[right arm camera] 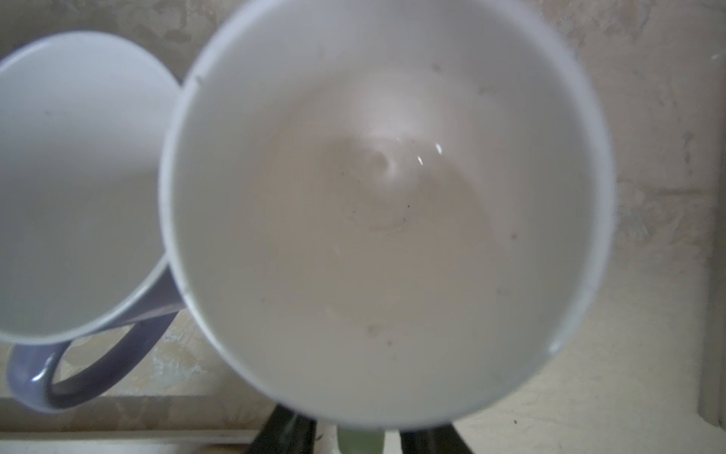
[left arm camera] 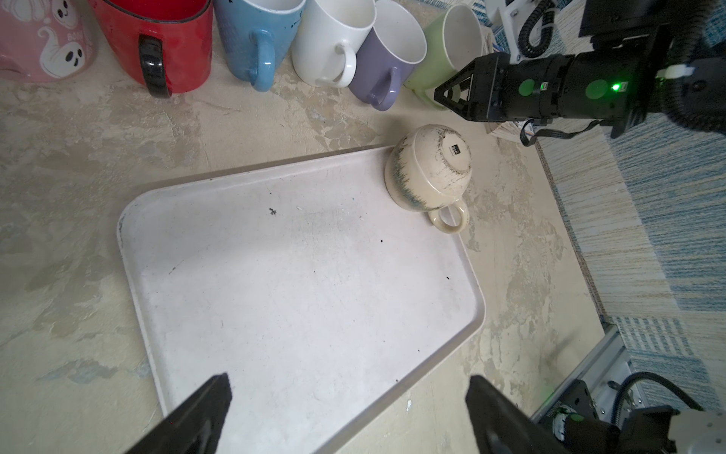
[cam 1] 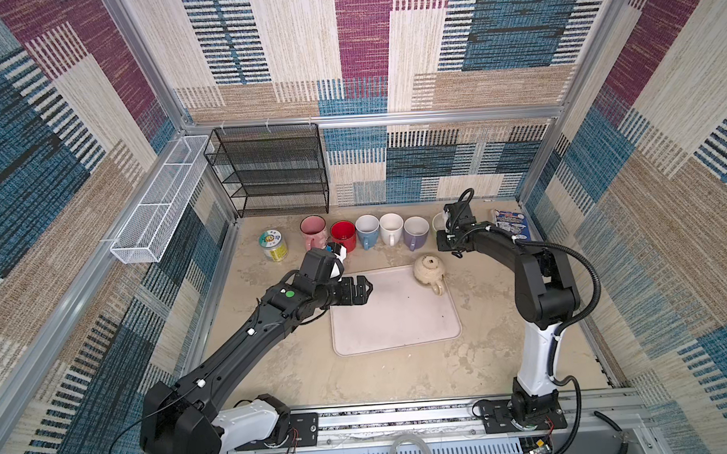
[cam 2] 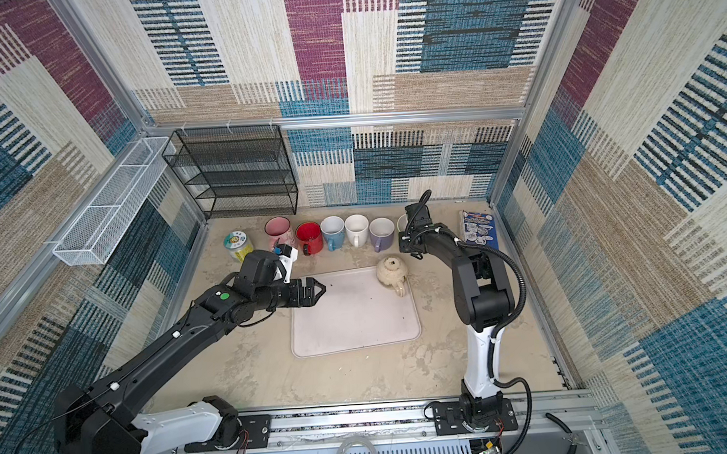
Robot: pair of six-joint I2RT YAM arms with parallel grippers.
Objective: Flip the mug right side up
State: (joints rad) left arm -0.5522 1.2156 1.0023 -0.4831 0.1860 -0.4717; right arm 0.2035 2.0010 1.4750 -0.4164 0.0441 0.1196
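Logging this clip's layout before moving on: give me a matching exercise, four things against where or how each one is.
1. cream mug
2. red mug
3. jar
4. left tool

A. upright in the back row
B. open, over the tray's edge
C. upside down at a tray corner
D. next to the pink mug

Pairs: 1-C, 2-A, 3-D, 4-B
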